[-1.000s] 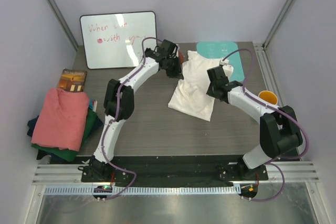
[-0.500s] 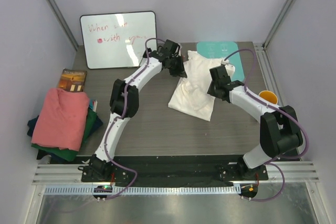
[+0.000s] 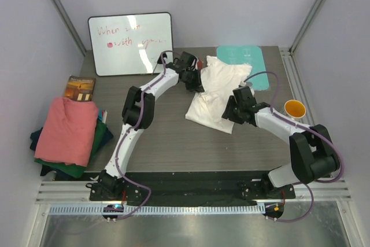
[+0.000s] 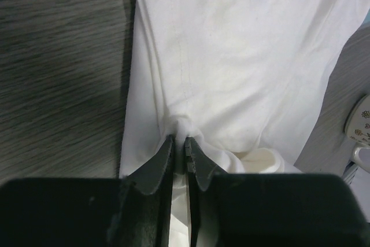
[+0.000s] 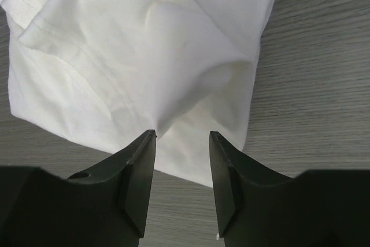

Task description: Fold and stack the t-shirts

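Observation:
The white t-shirt (image 3: 217,88) lies crumpled in the middle of the table, its top end over the teal mat. My left gripper (image 3: 198,83) is shut on a pinch of its left edge; the left wrist view shows the cloth (image 4: 231,56) bunched between the closed jaws (image 4: 179,141). My right gripper (image 3: 226,114) is open over the shirt's near right corner; the right wrist view shows the white cloth (image 5: 144,50) just beyond the spread fingers (image 5: 182,137). A salmon-pink shirt (image 3: 69,128) lies on dark green (image 3: 101,137) and navy (image 3: 36,140) ones at the left edge.
A whiteboard (image 3: 130,43) lies at the back left. A teal mat (image 3: 245,59) lies at the back right under the shirt. An orange cup (image 3: 294,108) stands at the right edge. A small brown book (image 3: 80,88) lies above the shirt pile.
My right gripper has moved toward me and left, down to the shirt's near right corner. My left gripper has moved down and now holds the cloth.

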{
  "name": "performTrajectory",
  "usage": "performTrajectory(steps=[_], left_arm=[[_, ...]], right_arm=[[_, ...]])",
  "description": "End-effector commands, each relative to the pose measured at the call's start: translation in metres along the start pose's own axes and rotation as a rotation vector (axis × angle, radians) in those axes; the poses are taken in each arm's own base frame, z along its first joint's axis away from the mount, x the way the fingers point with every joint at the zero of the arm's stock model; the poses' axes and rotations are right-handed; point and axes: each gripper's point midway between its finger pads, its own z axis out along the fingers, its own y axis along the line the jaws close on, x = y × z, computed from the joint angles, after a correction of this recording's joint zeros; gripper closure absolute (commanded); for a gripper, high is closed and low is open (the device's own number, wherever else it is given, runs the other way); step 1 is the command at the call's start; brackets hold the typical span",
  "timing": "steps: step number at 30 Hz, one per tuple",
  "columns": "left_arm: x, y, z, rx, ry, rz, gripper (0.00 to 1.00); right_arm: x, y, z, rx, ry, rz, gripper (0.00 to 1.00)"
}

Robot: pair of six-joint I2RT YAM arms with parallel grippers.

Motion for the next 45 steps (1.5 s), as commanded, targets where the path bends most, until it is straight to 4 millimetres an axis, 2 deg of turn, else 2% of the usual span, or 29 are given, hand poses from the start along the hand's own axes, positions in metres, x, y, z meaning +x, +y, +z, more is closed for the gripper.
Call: performTrajectory(steps=[1, 8, 14, 17, 19, 22, 30, 39, 45], left_arm=[[-0.005, -0.011, -0.017, 0.024, -0.02, 0.024, 0.87], [0.0, -0.006, -0.019, 0.007, -0.016, 0.036, 0.88], [0.002, -0.004, -0.018, 0.004, -0.008, 0.034, 0.89], [0.002, -0.003, -0.02, 0.002, -0.01, 0.039, 0.89], [0.003, -0.003, -0.021, 0.0, -0.01, 0.042, 0.89], [0.003, -0.001, -0.021, -0.002, -0.008, 0.04, 0.89], [0.004, -0.002, -0.023, -0.002, -0.006, 0.039, 0.9], [0.002, -0.003, -0.027, -0.003, -0.014, 0.043, 0.9], [0.002, -0.003, -0.027, -0.004, -0.013, 0.047, 0.91]], right_arm=[[0.0, 0.029, 0.004, -0.117, -0.006, 0.036, 0.52], [0.005, 0.042, 0.012, -0.145, -0.012, 0.042, 0.52], [0.015, 0.041, 0.024, -0.124, 0.015, 0.04, 0.53], [0.014, 0.037, 0.028, -0.099, -0.003, 0.042, 0.65], [0.013, 0.038, 0.029, -0.099, -0.006, 0.044, 0.79], [0.01, 0.04, 0.026, -0.102, -0.014, 0.049, 0.87], [-0.019, 0.044, 0.006, -0.101, -0.118, 0.077, 0.91], [-0.059, 0.028, 0.002, -0.027, -0.227, 0.14, 0.93], [-0.078, 0.023, 0.003, -0.008, -0.269, 0.182, 0.95]])
